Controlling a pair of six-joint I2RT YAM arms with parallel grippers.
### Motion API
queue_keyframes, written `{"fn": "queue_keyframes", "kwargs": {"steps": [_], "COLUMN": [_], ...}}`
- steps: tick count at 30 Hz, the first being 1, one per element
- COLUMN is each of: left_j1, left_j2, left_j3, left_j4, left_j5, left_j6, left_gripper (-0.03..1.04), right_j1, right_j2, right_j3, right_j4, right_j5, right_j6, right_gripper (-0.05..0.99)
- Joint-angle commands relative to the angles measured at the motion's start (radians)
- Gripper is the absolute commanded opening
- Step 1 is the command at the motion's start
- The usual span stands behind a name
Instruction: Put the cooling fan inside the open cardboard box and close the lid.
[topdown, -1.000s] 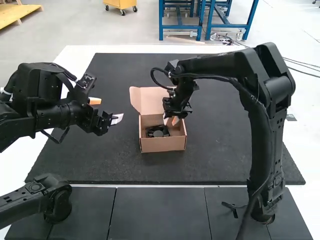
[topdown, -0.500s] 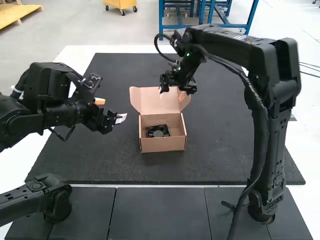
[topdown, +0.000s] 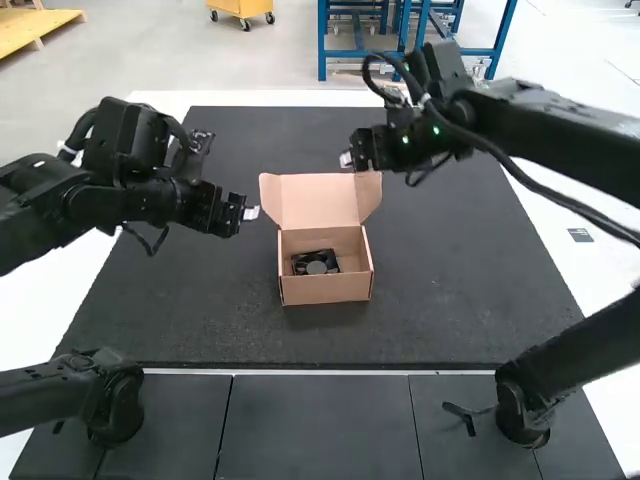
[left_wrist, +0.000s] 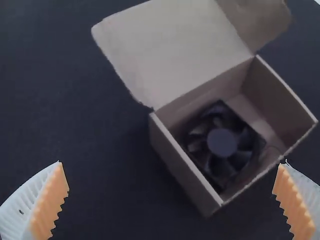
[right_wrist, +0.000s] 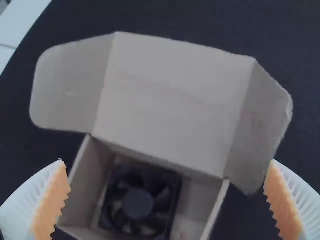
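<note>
The right gripper (topdown: 354, 159) has risen from the small brown cardboard box (topdown: 325, 286) to hang spread wide behind its raised lid (topdown: 318, 198), the left gripper (topdown: 241, 213) equally spread beside it, the black square cooling fan (topdown: 317, 264) inside; an unbraced push could slide the box.

High view: bright, even light from above, no glare. The black mat (topdown: 450, 300) reads flat and dull, and shadows on it are faint. The box (topdown: 325, 285) interior is shaded, and the fan (topdown: 318, 264) sits dark within it. Wrist views: soft throughout, with the lid (right_wrist: 170, 105) pale and slightly washed out and the fingers (left_wrist: 47, 200) at the edge blurred.
</note>
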Motion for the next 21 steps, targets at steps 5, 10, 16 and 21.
{"fn": "queue_keyframes", "kwargs": {"steps": [5, 10, 16, 21], "left_j1": [0.054, 0.096, 0.094, 0.097], "left_j2": [0.096, 0.159, 0.191, 0.211], "left_j3": [0.018, 0.015, 0.01, -0.012], "left_j4": [0.103, 0.14, 0.178, 0.215], "left_j5": [-0.009, -0.009, -0.02, -0.066], "left_j6": [-0.035, -0.034, -0.032, -0.034], "left_gripper": [0.97, 0.97, 0.97, 0.97], "right_j1": [-0.028, -0.054, -0.085, -0.102], "right_j2": [-0.062, -0.051, -0.014, 0.009], "right_j3": [-0.136, -0.198, -0.242, -0.256], "right_j4": [0.042, 0.139, 0.245, 0.344], "right_j5": [0.051, 0.04, 0.023, 0.04], "right_j6": [0.029, -0.002, -0.015, -0.02], "right_gripper": [0.88, 0.88, 0.88, 0.88]}}
